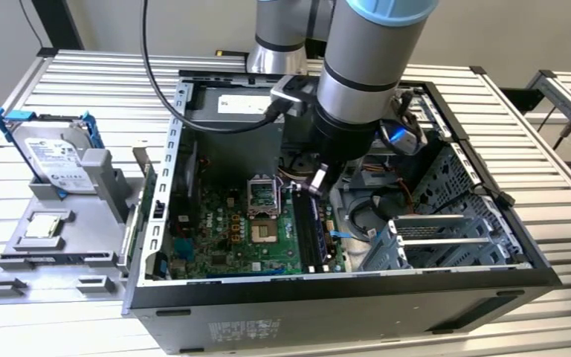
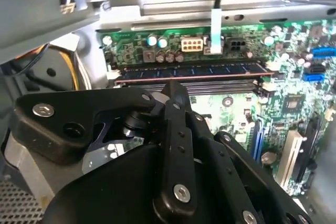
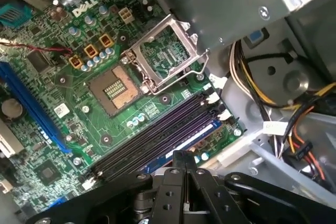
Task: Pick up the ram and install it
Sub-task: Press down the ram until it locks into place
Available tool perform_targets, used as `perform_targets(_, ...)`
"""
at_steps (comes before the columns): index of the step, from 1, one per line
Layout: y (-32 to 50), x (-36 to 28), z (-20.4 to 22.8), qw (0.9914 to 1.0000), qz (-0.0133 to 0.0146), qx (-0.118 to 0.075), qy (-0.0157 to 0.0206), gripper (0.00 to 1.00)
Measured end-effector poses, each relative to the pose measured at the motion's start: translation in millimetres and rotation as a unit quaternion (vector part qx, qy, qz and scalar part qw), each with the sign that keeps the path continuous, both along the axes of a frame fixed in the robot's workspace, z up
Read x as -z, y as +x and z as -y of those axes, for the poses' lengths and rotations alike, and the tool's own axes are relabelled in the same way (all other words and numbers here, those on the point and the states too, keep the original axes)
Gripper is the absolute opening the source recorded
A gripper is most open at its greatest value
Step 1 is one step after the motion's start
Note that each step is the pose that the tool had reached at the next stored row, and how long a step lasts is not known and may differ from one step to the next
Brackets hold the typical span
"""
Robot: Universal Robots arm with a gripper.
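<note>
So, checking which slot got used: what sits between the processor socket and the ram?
Empty dark memory slots lie between the open processor socket and the ram, as the first wrist view shows.

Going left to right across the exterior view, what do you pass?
Hard drive standing in the grey holder, processor chip, green motherboard, gripper above the memory slots, silver drive cage.

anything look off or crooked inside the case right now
Nothing stands out. The ram lies straight along its slot on the motherboard, level end to end in the second wrist view. The processor socket is open with its metal frame flipped up and no chip inside. The gripper hangs over the slots.
</note>
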State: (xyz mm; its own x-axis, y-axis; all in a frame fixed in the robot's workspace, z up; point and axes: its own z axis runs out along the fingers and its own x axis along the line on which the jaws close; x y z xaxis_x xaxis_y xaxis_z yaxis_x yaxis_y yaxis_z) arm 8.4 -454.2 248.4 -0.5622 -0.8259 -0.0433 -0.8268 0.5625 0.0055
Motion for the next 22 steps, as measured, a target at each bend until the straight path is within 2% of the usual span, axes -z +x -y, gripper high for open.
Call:
perform_targets(3, 0.1, 0.0, 0.1, 0.99961, 0.0011, -0.028, -0.0003, 0.00)
perform_targets(5, 0.0, 0.1, 0.0, 0.99893, 0.0017, -0.046, -0.0003, 0.00)
perform_targets(8, 0.0, 0.1, 0.1, 0.99733, 0.0027, -0.073, -0.0004, 0.00)
perform_targets(10, 0.1, 0.1, 0.1, 0.99585, 0.0034, -0.091, -0.0005, 0.00)
perform_targets(13, 0.0, 0.1, 0.1, 0.99297, 0.0043, -0.118, -0.0005, 0.00)
perform_targets(16, 0.1, 0.1, 0.0, 0.98937, 0.0053, -0.145, -0.0006, 0.00)
perform_targets(20, 0.1, 0.1, 0.1, 0.98340, 0.0067, -0.181, -0.0008, 0.00)
perform_targets(22, 0.1, 0.1, 0.1, 0.97992, 0.0073, -0.199, -0.0009, 0.00)
